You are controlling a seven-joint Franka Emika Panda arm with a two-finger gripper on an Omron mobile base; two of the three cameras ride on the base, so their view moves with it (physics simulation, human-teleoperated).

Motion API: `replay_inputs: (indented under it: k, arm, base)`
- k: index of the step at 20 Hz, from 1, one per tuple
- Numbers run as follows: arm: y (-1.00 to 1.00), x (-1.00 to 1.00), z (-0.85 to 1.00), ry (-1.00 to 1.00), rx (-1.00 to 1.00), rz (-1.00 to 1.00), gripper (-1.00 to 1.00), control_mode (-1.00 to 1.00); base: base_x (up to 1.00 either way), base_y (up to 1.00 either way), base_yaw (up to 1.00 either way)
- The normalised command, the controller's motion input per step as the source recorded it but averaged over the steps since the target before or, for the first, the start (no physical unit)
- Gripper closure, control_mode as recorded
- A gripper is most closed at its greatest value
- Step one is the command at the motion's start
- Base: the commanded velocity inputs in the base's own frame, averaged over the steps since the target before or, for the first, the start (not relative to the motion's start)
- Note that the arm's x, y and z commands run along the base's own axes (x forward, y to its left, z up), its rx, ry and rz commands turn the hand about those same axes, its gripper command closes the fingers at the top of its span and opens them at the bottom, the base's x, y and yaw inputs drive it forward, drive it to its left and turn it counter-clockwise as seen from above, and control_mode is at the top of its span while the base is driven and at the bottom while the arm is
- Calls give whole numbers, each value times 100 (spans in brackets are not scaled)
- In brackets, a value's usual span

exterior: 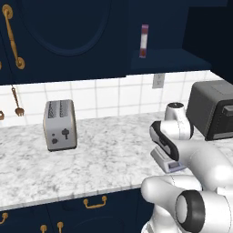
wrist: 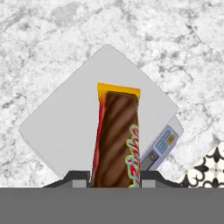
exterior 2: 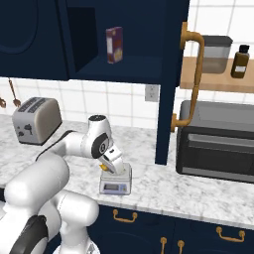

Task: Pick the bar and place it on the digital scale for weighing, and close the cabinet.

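In the hand view my gripper [wrist: 114, 178] is shut on the bar [wrist: 117, 135], a brown wrapper with a yellow end that points away from the hand. Right behind it lies the digital scale [wrist: 65, 122], a light-grey square plate with a blue display at its lower right corner. From the right base view the gripper [exterior 2: 110, 167] hangs low over the scale [exterior 2: 115, 185] on the counter. Whether the bar touches the plate cannot be told. The cabinet door [exterior 2: 168, 74] stands open, edge on, with its brass handle [exterior 2: 196, 74]. The scale [exterior: 164, 161] peeks from behind my arm.
A maroon-and-white pack [exterior 2: 114, 44] stands upright on the open cabinet's shelf. A grey toaster [exterior 2: 35, 120] sits left on the marble counter, and a dark toaster oven [exterior 2: 218, 141] sits right, just beyond the open door. Jars stand on a wooden shelf [exterior 2: 218, 79].
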Motion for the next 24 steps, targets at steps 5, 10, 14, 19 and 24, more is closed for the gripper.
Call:
replay_inputs:
  k: [5, 10, 14, 19, 24]
  arm:
    - [2, 0, -1, -1, 0, 0, -100, -100]
    - [5, -1, 0, 0, 0, 0, -100, -100]
    - [0, -1, 1, 0, 0, 0, -100, -100]
    - [0, -46, 40, -14, 0, 0, -100, -100]
    - [5, -95, 58, -52, 0, 0, -100, -100]
  base:
    - [0, 0, 0]
    - [0, 0, 0]
    - [0, 0, 0]
    - [0, 0, 0]
    - [0, 0, 0]
